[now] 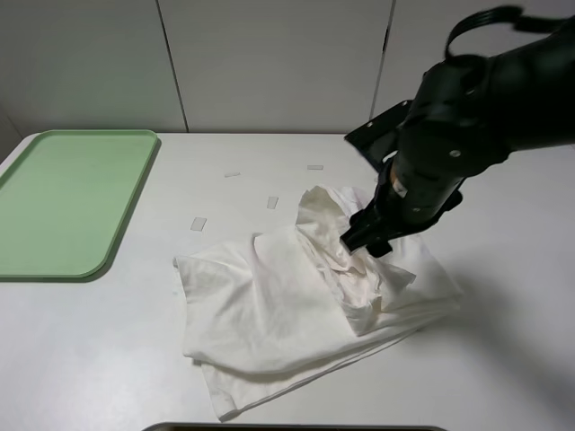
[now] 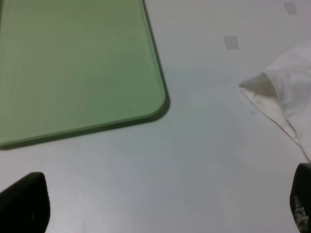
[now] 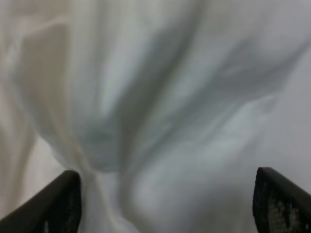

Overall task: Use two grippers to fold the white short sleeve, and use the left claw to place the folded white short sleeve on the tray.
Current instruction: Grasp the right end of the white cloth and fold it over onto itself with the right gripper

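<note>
The white short sleeve point(image 1: 296, 305) lies rumpled and half-folded on the table point(image 1: 503, 359), right of centre and well apart from the green tray point(image 1: 72, 202) at the left edge. The right gripper point(image 1: 367, 238) moves just over the bunched cloth, its fingers point(image 3: 53, 204) spread wide with fabric below them. The left claw point(image 2: 163, 206) hangs over bare table between tray and shirt, its fingers point(image 2: 24, 204) wide too. A few pale tape strips point(image 1: 199, 223) lie on the table toward the wall

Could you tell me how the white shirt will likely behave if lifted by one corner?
Probably floppy: the white short sleeve lies crumpled in soft folds, so it would likely drape and sag. Its layers overlap loosely, so a pinch might lift only one. It looks thin, probably light.
</note>
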{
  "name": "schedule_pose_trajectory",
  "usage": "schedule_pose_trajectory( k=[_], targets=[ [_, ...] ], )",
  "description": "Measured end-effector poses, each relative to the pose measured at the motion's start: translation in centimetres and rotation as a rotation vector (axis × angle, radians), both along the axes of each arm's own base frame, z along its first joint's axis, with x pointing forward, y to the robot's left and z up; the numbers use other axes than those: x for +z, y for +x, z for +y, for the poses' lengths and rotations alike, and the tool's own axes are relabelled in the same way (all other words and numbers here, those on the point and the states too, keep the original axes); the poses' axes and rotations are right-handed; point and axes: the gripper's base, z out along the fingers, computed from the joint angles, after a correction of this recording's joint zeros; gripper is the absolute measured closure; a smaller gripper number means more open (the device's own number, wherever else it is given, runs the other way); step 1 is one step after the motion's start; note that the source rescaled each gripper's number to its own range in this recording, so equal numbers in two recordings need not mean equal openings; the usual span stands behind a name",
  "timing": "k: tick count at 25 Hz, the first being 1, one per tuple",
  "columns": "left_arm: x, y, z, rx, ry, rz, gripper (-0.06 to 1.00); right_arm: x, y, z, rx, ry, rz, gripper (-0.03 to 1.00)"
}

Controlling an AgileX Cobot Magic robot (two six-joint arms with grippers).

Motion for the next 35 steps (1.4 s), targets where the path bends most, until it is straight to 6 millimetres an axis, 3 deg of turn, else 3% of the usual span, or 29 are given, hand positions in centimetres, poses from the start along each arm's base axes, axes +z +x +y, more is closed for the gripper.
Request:
schedule_pose_trajectory(
  k=[1,6,13,17,21,24,29,35],
  targets=[
    [0.0,0.0,0.0,0.000,0.000,0.000,-0.05,1.4,0.4,-1.1,-0.021,0.003,-0.040,0.17],
    [0.0,0.0,0.0,0.000,0.001,0.000,-0.05,4.9,1.5,-4.5,-0.107,0.034,-0.146,0.17],
    [0.0,0.0,0.0,0.001,0.001,0.000,-0.05,6.4,3.1,-7.6,-0.204,0.100,-0.223,0.17],
    [0.0,0.0,0.0,0.001,0.001,0.000,-0.05,4.8,4.0,-6.7,-0.189,0.162,-0.212,0.17],
    [0.0,0.0,0.0,0.001,0.001,0.000,-0.05,1.3,4.9,-5.3,-0.160,0.161,-0.144,0.17],
    [0.0,0.0,0.0,0.001,0.001,0.000,-0.05,-0.7,4.6,-3.6,-0.126,0.160,-0.087,0.17],
    [0.0,0.0,0.0,0.001,0.001,0.001,-0.05,-0.9,2.9,0.2,-0.018,0.236,-0.090,0.17],
    [0.0,0.0,0.0,0.001,0.001,0.000,-0.05,-0.9,2.2,1.8,0.039,0.282,-0.102,0.17]
  ],
)
